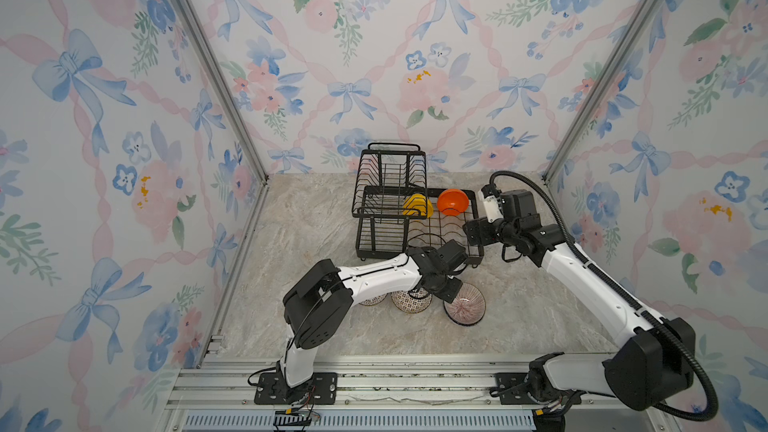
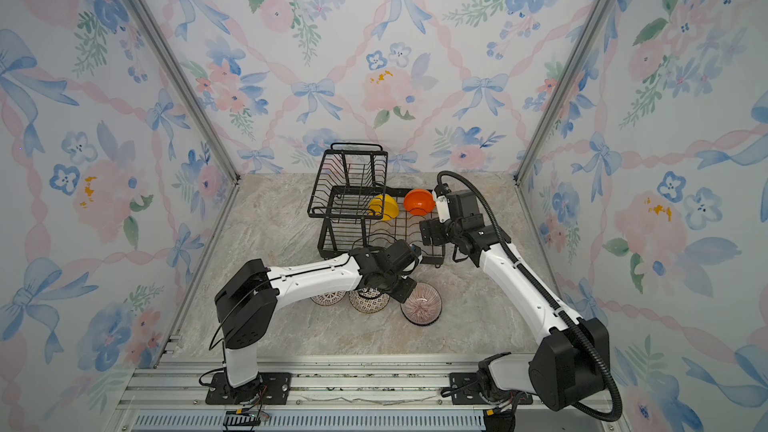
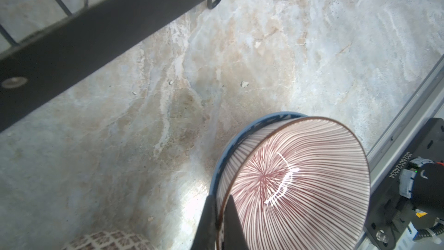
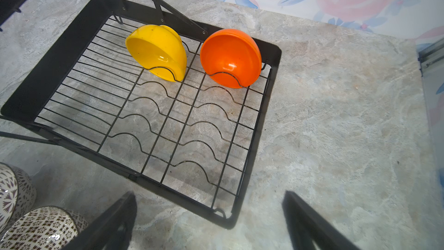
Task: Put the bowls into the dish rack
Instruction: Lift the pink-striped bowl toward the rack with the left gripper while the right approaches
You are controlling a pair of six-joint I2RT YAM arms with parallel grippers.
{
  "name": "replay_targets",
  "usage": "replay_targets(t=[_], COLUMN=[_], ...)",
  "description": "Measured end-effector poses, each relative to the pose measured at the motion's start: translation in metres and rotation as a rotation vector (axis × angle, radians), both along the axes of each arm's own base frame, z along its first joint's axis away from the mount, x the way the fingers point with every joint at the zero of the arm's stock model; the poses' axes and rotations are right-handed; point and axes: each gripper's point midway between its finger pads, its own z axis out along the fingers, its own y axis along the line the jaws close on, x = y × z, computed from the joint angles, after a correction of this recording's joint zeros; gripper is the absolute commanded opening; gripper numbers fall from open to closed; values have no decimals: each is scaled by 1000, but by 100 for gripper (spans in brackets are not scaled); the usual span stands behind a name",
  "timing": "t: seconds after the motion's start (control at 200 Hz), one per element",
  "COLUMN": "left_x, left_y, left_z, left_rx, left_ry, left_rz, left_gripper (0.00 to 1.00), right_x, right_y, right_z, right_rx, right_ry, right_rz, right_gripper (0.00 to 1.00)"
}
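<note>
Yellow bowl point(image 1: 417, 206) and orange bowl point(image 1: 452, 201) are leaning on edge in the dish rack point(image 1: 380, 238) in both top views, wire humps propping them. Left wrist view: the left pincer point(image 3: 219, 212) is pinching the rim of the pink-striped bowl point(image 3: 300, 188), which is sitting tilted inside the blue bowl point(image 3: 222, 155). Right wrist view: the right pincer point(image 4: 209, 194) is hanging wide and empty, facing free slots.
</note>
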Motion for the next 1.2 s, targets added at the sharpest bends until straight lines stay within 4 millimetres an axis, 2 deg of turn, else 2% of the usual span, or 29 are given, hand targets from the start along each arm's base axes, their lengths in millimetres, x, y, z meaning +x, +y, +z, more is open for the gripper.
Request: replay_targets(t=[0.375,0.485,0.575,0.755,0.945,1.2], left_x=[8,11,13,20,36,74], left_y=[-5,0,4,8,13,24], left_z=[12,19,32,63,99,169], left_rx=[-15,-8,-15,-51,-82,-131], left_ry=[-35,-61,-93,-160,-258,-436], left_rz=[12,21,27,38,59,113], left_gripper=[0,0,0,0,0,0], right_x=[0,2,3,0,-10,-29], right_y=[-1,-11,-22,-31,-28,-22], right_z=[0,3,11,45,89,139], right_rx=[12,44,79,152,212,282], right_ry=[3,6,-4,-65,-132,-188], right_rz=[0,-28,-59,-86,-61,-6], right_gripper=[97,97,97,97,97,97])
